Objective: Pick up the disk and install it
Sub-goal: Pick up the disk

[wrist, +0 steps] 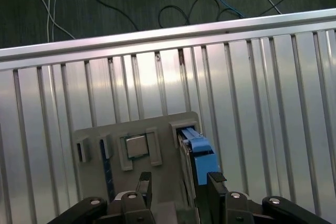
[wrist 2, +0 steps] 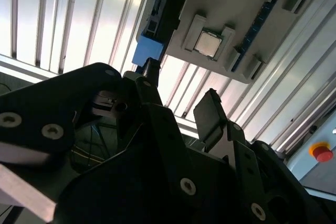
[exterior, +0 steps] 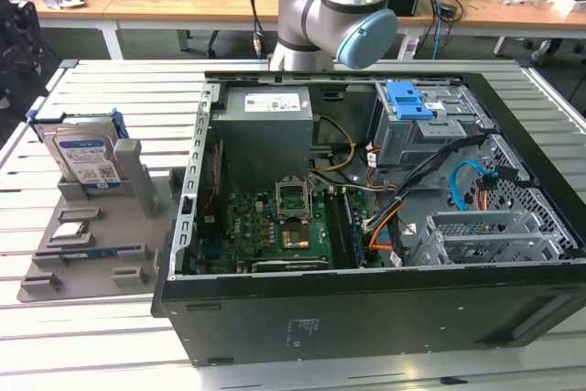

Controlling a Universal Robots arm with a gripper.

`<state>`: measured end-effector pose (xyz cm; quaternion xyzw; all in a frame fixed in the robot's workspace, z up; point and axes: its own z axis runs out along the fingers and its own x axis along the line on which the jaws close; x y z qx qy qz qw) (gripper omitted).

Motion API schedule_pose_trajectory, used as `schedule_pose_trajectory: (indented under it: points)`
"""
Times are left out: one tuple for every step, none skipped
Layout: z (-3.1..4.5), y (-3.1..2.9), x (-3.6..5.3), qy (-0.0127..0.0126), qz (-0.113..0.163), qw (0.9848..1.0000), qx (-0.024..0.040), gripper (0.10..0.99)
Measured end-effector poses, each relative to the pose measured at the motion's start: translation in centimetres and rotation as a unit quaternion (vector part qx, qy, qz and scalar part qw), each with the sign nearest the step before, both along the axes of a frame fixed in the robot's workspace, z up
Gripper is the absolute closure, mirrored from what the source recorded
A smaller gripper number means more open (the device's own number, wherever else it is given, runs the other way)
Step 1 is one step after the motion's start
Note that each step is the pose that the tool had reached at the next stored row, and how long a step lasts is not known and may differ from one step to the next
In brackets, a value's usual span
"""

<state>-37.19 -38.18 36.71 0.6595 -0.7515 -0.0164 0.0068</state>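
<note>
The disk (exterior: 87, 157) stands upright in a grey holder (exterior: 110, 226) on the table at the exterior view's left, its white-and-blue label facing the camera and a blue bracket around its edges. In the first wrist view the disk (wrist: 197, 153) appears edge-on, its blue bracket showing in a slot of the holder (wrist: 157, 129). My gripper (wrist: 179, 184) hangs some way above the holder, open, with nothing between its fingers (wrist: 215, 182). In the second wrist view the gripper (wrist 2: 181, 98) is dark in the foreground, with the disk's blue bracket (wrist 2: 144, 53) beyond it.
An open computer case (exterior: 366, 318) lies on the slatted table, right of the holder. Inside are a grey power-supply box (exterior: 265, 125), a motherboard (exterior: 275, 226) and a drive bay with a blue latch (exterior: 407, 100). A square chip (wrist: 136, 146) sits in the holder.
</note>
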Motion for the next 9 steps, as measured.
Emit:
schedule_pose_trajectory:
  points:
    - [-0.03,0.05,0.13,0.0,0.0,1.0,0.0,0.545]
    - [-0.06,0.1,0.23,0.0,0.0,1.0,0.0,0.545]
    - [-0.12,0.16,0.39,0.0,0.0,1.0,-0.0001,0.545]
    - [-0.17,0.18,0.46,0.0,0.0,1.0,-0.0001,0.545]
    - [-0.2,0.19,0.5,0.0,0.0,1.0,-0.0001,0.545]
    - [-0.22,0.19,0.51,0.0,0.0,1.0,0.0,0.545]
    - [-0.22,0.19,0.51,0.0001,0.0,1.0,-0.0001,0.545]
    - [-0.24,0.19,0.51,0.0001,0.0,1.0,-0.0001,0.545]
    - [-0.27,0.19,0.52,0.0,0.0,1.0,-0.0001,0.545]
